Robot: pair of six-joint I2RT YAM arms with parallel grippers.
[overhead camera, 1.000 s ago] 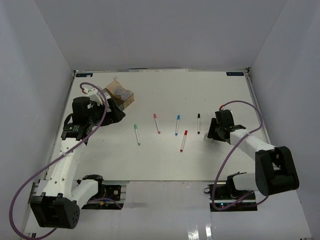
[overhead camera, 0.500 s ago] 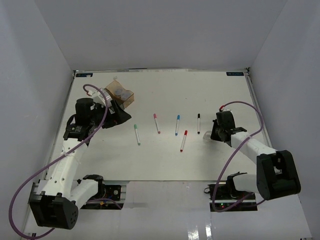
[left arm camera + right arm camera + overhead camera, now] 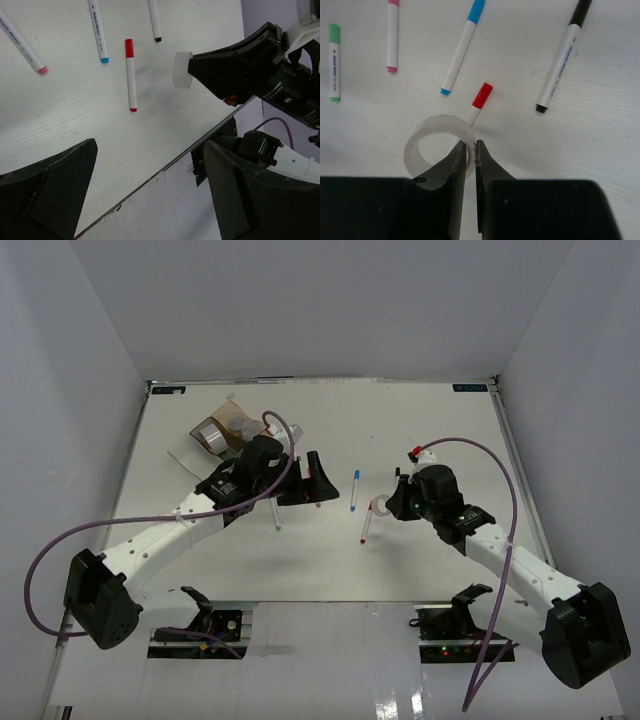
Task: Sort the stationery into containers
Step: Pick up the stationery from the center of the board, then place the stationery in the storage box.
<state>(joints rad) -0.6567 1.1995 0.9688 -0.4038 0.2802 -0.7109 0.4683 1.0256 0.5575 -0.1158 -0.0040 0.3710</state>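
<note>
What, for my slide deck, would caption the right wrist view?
Right fingers pinch the wall of the clear tape roll, beside the red-capped marker.

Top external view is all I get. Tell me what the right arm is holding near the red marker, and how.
Observer: A small clear tape roll. The right wrist view shows the right jaws shut on its wall, one inside the ring and one outside.
Operator: Find the black marker; that arm covers it.
Observer: The black marker lies on the table, right of the red marker in the right wrist view, apart from the jaws.
Operator: Now the pink marker, under the left arm.
Observer: The pink marker lies flat between the green marker and the blue marker, with nothing touching it.
</note>
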